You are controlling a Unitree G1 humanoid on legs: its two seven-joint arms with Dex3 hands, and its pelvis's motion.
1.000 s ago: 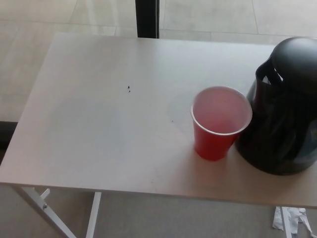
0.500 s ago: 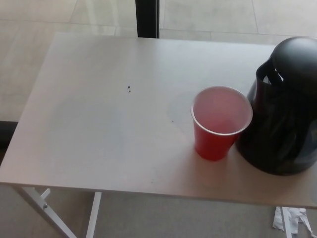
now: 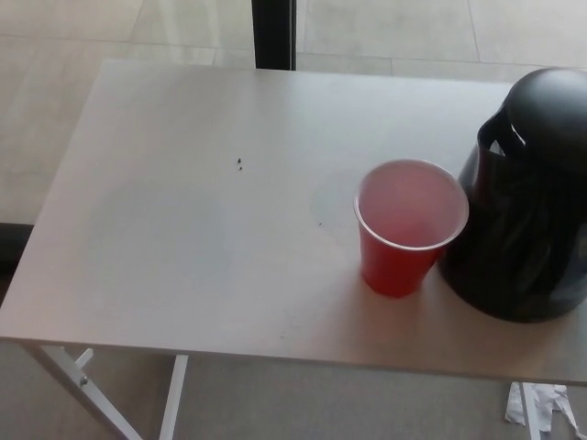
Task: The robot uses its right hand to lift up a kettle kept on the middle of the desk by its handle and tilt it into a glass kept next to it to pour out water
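Note:
A black kettle (image 3: 527, 197) stands upright at the right edge of the head view, partly cut off by the picture's border. Its spout points left toward a red plastic cup (image 3: 406, 225) that stands right beside it, rim close to the kettle's body. The cup is upright with a white rim and a pale pink inside. Both rest on a light wooden desk (image 3: 202, 229). Neither of my hands shows in this view.
Two tiny dark specks (image 3: 239, 164) lie on the desk left of the middle. A dark post (image 3: 273, 34) rises behind the far edge. White desk legs (image 3: 87, 385) and crumpled paper (image 3: 541, 408) show on the floor below.

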